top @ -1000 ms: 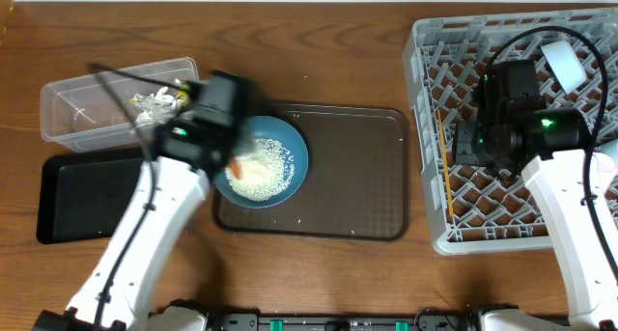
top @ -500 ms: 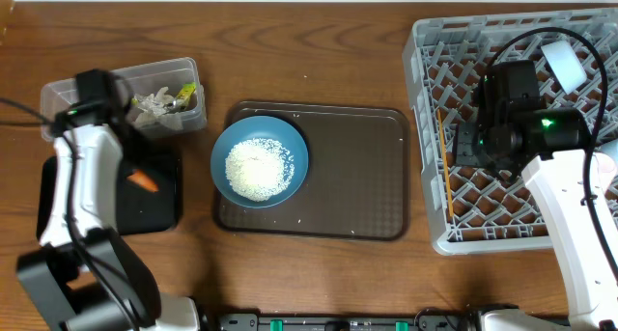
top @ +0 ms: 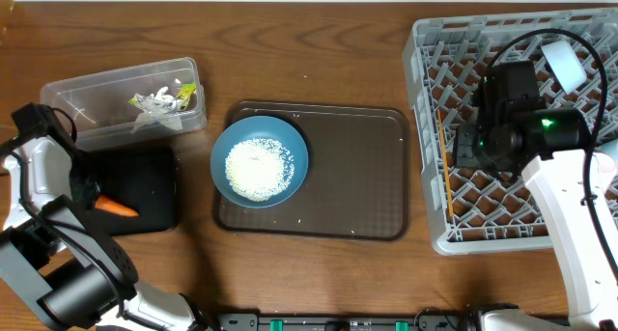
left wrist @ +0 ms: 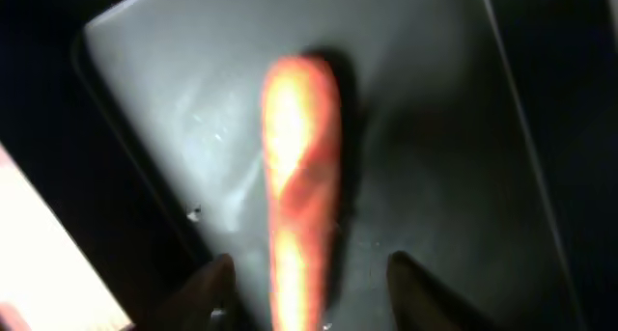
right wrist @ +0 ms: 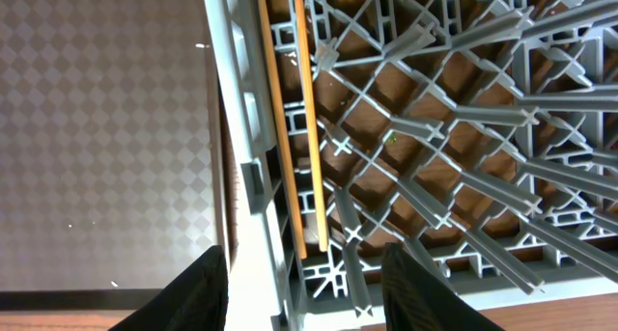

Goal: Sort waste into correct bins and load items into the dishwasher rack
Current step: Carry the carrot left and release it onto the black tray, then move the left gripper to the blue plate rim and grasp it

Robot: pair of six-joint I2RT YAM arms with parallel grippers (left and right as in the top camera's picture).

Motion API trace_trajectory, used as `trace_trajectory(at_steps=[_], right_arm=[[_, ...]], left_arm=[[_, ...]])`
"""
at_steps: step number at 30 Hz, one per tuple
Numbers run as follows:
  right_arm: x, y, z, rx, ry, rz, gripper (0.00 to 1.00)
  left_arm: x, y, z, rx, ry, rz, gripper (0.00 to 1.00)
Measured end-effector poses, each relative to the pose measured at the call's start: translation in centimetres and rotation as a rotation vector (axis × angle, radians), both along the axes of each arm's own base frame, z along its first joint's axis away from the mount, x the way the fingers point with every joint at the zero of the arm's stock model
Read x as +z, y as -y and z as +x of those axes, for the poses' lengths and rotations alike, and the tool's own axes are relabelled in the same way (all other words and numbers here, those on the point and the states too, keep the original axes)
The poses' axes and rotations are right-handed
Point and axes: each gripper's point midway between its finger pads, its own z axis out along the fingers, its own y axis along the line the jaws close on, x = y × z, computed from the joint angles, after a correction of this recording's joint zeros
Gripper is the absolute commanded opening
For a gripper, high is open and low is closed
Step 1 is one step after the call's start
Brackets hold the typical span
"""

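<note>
Orange is sitting between my left jaws, but they are no longer pinching it. They are standing spread, with a gap showing on either side of the carrot [left wrist: 299, 177], which is lying flat on the floor of the black tray [left wrist: 435, 109]. A second ago that arm was hovering over the blue bowl [top: 294, 143] with the carrot in its grip. Now the carrot is resting toward the tray's front edge, so I am counting that piece of waste as sorted.

Moving outward, the clear tub [top: 87, 104] just behind the tray is holding the wrapper scraps [top: 154, 103]. The bowl is sitting on the brown serving tray [top: 357, 177] with the rice [top: 257, 169] heaped in it. I am judging the rice to be the waste left to clear before the bowl goes across.

My right jaws are also spread and empty, hanging unmoved over the dishwasher rack [top: 430, 128], right above the two chopsticks [right wrist: 309, 128] lying along its left wall.
</note>
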Motion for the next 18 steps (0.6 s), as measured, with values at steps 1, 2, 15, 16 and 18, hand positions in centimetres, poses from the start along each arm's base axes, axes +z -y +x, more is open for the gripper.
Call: trace_trajectory(at_steps=[1,2,15,16,18], right_arm=[[0.0,0.0,-0.1,0.000,-0.002,-0.001,0.45],[0.0,0.0,-0.1,0.000,-0.004,-0.001,0.45],[0.0,0.4,-0.2,-0.006,-0.007,-0.021,0.46],[0.0,0.4,-0.2,-0.006,-0.006,-0.021,0.46],[0.0,0.4,-0.1,-0.006,-0.005,-0.023,0.46]], left_arm=[[0.0,0.1,0.1,-0.001,0.005,-0.006,0.57],[0.0,0.3,0.2,-0.001,0.014,-0.019,0.58],[9.5,10.1,6.1,-0.375,0.311,0.036,0.61],[10.3,11.7,6.6,-0.438,0.333,0.045,0.61],[11.5,15.6,7.4,-0.576,0.369,0.045,0.61]])
